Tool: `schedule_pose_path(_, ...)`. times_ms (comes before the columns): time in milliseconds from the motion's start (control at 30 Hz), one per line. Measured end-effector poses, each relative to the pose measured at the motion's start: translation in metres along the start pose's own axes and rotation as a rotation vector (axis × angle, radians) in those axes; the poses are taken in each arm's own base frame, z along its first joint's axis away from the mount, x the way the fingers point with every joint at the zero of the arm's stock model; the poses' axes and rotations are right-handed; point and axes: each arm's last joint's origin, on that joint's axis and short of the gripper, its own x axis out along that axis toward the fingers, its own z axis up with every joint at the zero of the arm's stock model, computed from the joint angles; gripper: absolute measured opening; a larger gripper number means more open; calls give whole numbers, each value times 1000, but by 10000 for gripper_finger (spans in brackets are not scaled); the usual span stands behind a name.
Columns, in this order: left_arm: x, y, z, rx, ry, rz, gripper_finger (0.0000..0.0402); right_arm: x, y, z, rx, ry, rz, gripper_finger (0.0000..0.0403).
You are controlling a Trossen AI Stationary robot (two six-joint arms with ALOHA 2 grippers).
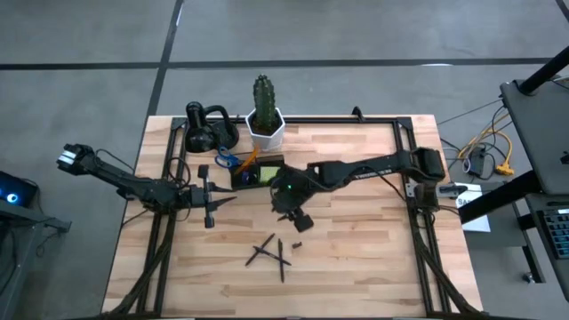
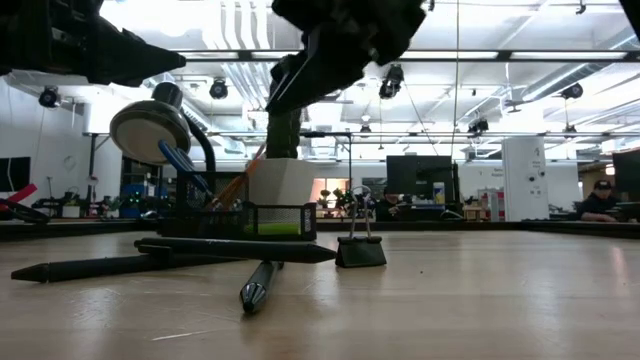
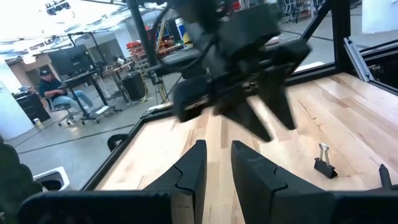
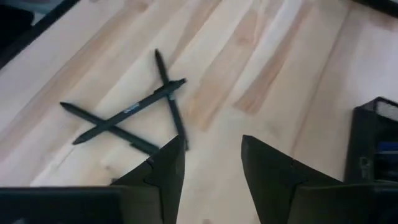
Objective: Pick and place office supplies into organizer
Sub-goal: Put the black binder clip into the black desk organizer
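Note:
Three black pens [image 1: 271, 253] lie crossed on the wooden table near its front; in the right wrist view the pens [image 4: 134, 112] are just beyond my fingers. My right gripper [image 1: 300, 222] hovers open above the table between the pens and the dark organizer [image 1: 258, 173], with nothing between its fingers [image 4: 213, 146]. The organizer holds a lime-green pad, and blue-handled scissors [image 1: 227, 162] stick out at its left. A small black binder clip [image 1: 297, 242] stands on the table beside the pens. My left gripper [image 1: 222, 199] waits left of the organizer, slightly open and holding nothing.
A white pot with a cactus [image 1: 265, 124] and a black rounded gadget [image 1: 209, 129] stand at the far edge behind the organizer. A black frame rail [image 1: 356, 120] runs round the tabletop. Bare wood lies to the right and near front.

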Motion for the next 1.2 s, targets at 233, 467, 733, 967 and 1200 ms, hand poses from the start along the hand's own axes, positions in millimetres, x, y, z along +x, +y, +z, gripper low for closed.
schedule_pose_path(233, 0, 0, 0, 0, 0, 0, 59, 12, 40, 0, 0, 166, -102, 139)
schedule_pose_path(467, 0, 0, 0, 0, 0, 0, 59, 16, 68, -3, 83, 268, -72, 141)
schedule_pose_path(733, 0, 0, 0, 0, 0, 1, 59, 23, 91, -8, 127, 312, -44, 139)
schedule_pose_path(967, 0, 0, 0, 0, 0, 0, 59, 28, 94, -12, 148, 321, -39, 140)
schedule_pose_path(1200, 0, 0, 0, 0, 0, 0, 59, 25, 93, -11, 92, 314, -32, 137)
